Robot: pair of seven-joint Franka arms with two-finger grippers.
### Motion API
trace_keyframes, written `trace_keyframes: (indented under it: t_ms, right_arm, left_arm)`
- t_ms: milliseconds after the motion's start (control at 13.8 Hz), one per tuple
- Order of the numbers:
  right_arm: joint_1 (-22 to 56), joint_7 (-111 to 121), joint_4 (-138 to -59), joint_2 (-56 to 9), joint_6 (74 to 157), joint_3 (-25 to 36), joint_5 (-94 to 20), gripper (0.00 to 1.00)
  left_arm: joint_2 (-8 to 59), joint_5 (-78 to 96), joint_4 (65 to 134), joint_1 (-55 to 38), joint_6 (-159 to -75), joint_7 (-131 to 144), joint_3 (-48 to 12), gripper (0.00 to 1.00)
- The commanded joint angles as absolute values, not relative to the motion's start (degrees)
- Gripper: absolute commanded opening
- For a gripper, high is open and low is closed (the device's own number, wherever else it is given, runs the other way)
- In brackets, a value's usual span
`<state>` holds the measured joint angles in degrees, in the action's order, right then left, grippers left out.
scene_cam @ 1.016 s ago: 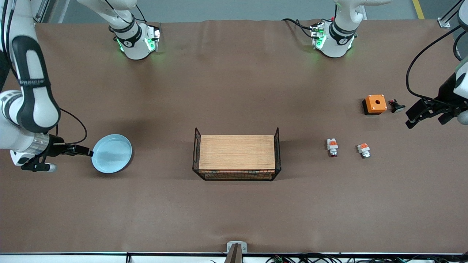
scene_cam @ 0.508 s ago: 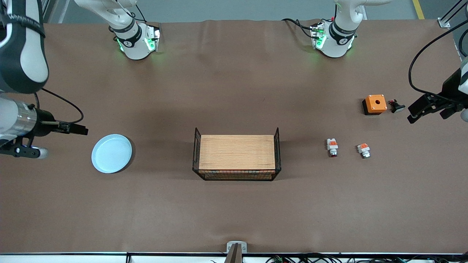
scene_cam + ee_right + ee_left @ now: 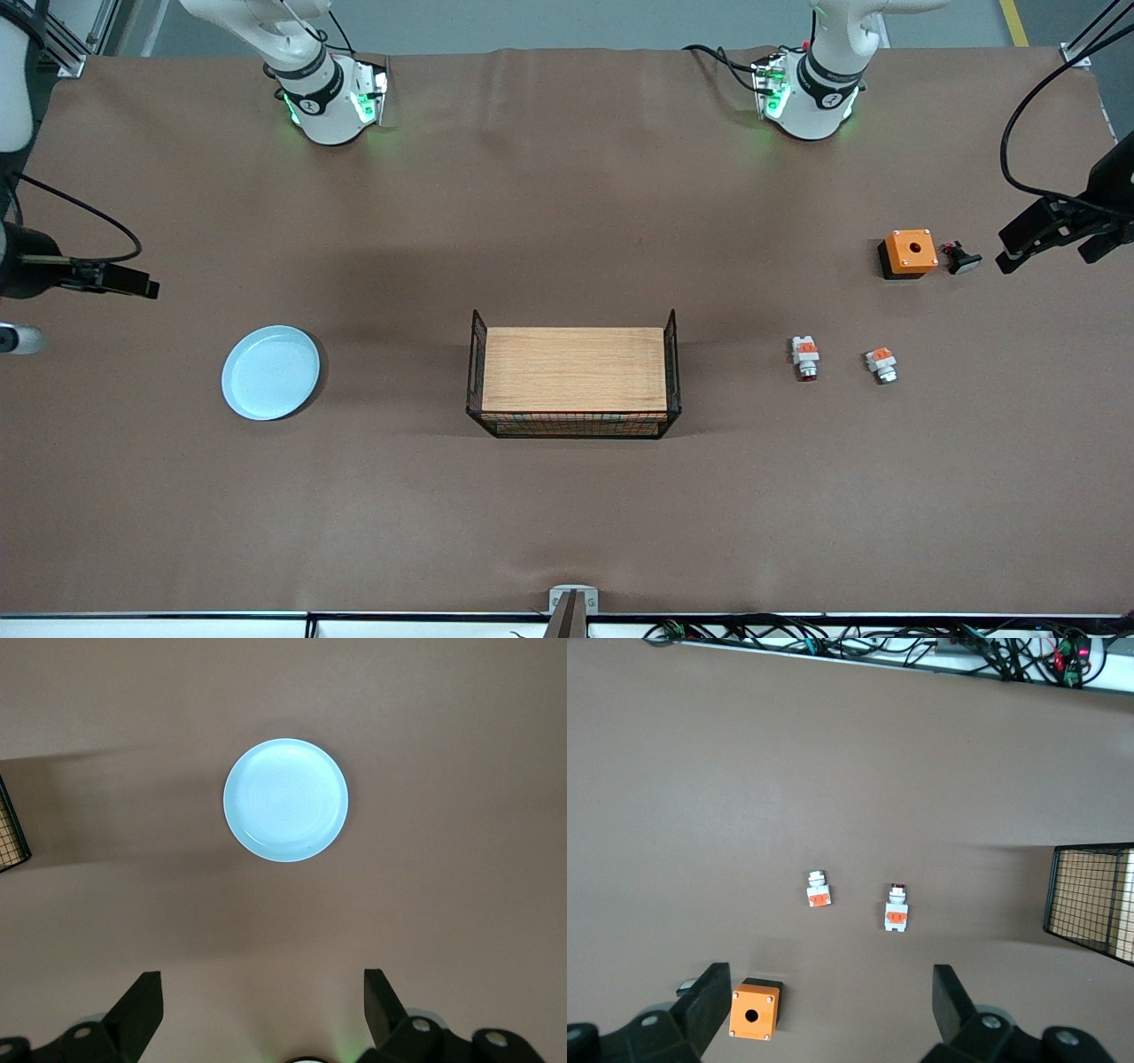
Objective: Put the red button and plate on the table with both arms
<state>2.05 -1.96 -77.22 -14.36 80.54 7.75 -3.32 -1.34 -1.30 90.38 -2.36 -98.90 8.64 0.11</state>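
At the right arm's end of the table point(image 3: 567, 221) you have the right gripper point(image 3: 133, 283) up in the air over bare brown sheet, its fingers point(image 3: 142, 1010) spread wide and holding nothing. The plate point(image 3: 270, 372) lies flat on the table close by, nearer the front camera than that gripper and well apart from it. In the middle stands the wire rack point(image 3: 574, 377) with its wooden top. Toward the left arm's end you find the red button point(image 3: 805, 357) lying on the table, with the silver-tipped button point(image 3: 881, 364) just beside it. Farther from the front camera sits the orange box point(image 3: 909, 252), and next to it a small dark part point(image 3: 961, 259), possibly touching the box. The left gripper point(image 3: 1041, 239) hangs over the sheet by that part, fingers point(image 3: 948, 1001) wide apart and empty.
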Motion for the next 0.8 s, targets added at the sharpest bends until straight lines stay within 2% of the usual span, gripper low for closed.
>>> trace_keyframes:
  t_ms: [0,435,653,726]
  right_arm:
    - [1.93,-1.84,-76.03,-14.41,79.45,7.47,-1.41,1.0]
    - [1.85,-1.94,-70.58,-14.42,79.37,7.56,-0.7,1.0]
    - [0.97,-2.46,-70.58,-12.75,72.35,7.65,-1.41,1.0]
    - [0.62,-2.46,-71.27,-10.66,72.42,7.73,-1.75,1.0]
  left_arm:
    - [-0.97,-0.88,88.77,-2.64,-97.73,7.56,0.09,1.0]
    - [-0.97,-0.7,88.68,-2.72,-97.73,7.47,0.0,1.0]
    - [-0.88,-0.7,88.68,-2.72,-97.73,7.47,0.0,1.0]
    - [-0.88,-0.7,88.68,-2.72,-97.73,7.47,0.0,1.0]
